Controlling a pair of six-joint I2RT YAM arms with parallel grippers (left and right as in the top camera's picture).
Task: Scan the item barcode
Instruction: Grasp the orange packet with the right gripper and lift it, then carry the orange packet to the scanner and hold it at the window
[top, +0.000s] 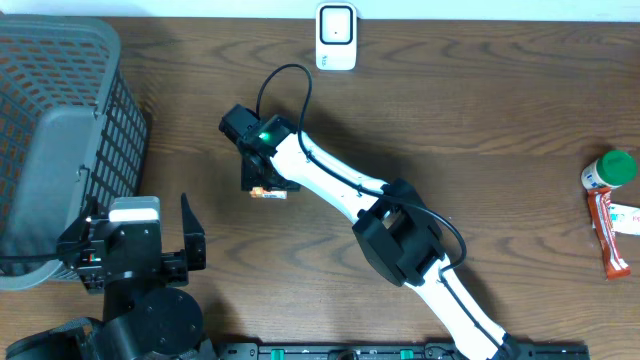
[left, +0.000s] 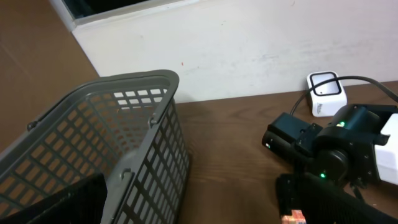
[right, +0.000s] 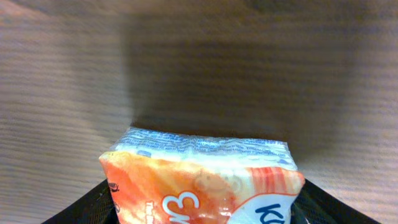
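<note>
- Currently you are at the pick-up step: the right gripper (top: 262, 182) is down over the tissue packet (top: 268, 194), which lies on the table (top: 480, 110) left of centre and well short of the scanner (top: 336, 37) at the far edge.
- In the right wrist view, its dark fingers (right: 87, 208) stand hard against both sides of the packet (right: 199, 180). You cannot tell from this whether they pinch it yet.
- Your left gripper (top: 137, 208) sits spread wide beside the basket (top: 60, 100), holding nothing.
- Next, I judge you need a sure squeeze, a lift clear of the wood, then a carry toward the scanner with the barcode face turned to its window.
- No barcode shows on any visible face, so expect to rotate the packet and hunt for it.
- As for orientation, the packet's orange printed face looks up at the wrist camera, and its blue-and-white patterned edge points away from the wrist.
- Its visible width runs across the jaw gap, from finger to finger. The near part is cut off, so you cannot be sure that this is the long axis.
</note>
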